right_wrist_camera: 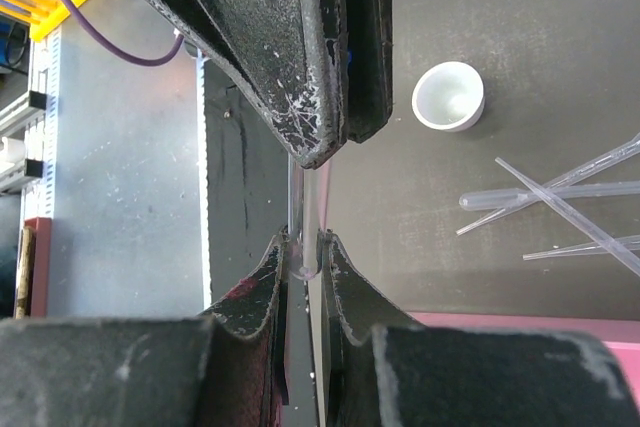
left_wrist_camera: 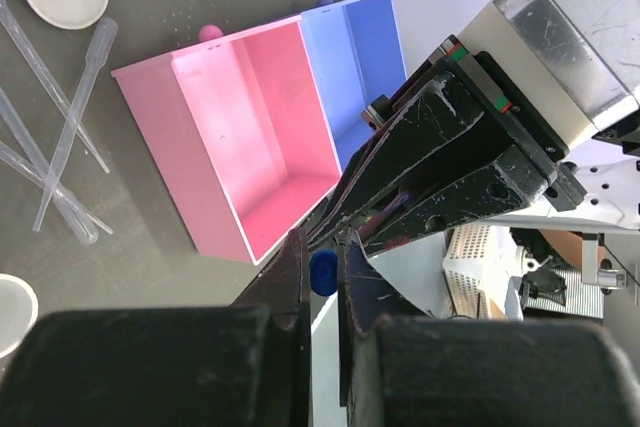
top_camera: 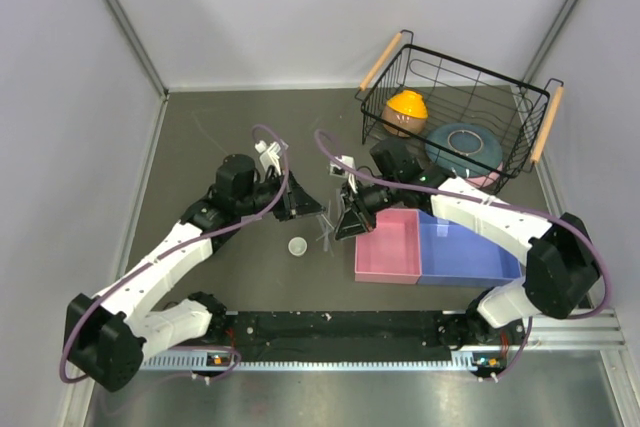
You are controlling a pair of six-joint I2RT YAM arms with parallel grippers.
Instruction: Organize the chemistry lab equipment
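A small clear tube (right_wrist_camera: 306, 209) with a blue cap (left_wrist_camera: 323, 273) is held between both grippers above the table. My left gripper (left_wrist_camera: 322, 249) is shut on the capped end. My right gripper (right_wrist_camera: 305, 243) is shut on the tube's rounded bottom end. In the top view the left gripper (top_camera: 303, 204) and right gripper (top_camera: 346, 220) meet tip to tip. Several thin clear pipettes (top_camera: 326, 228) lie crossed on the table below; they also show in the left wrist view (left_wrist_camera: 62, 132) and the right wrist view (right_wrist_camera: 560, 197). A small round white dish (top_camera: 297, 246) sits beside them. A yellow tube rack is in view at the top left of the right wrist view.
A pink bin (top_camera: 390, 245) and a blue bin (top_camera: 468, 250) stand side by side at the right. A black wire basket (top_camera: 520, 112) at the back right holds an orange bowl (top_camera: 406, 107) and a teal plate (top_camera: 465, 144). A second white dish (left_wrist_camera: 10, 312) shows in the left wrist view.
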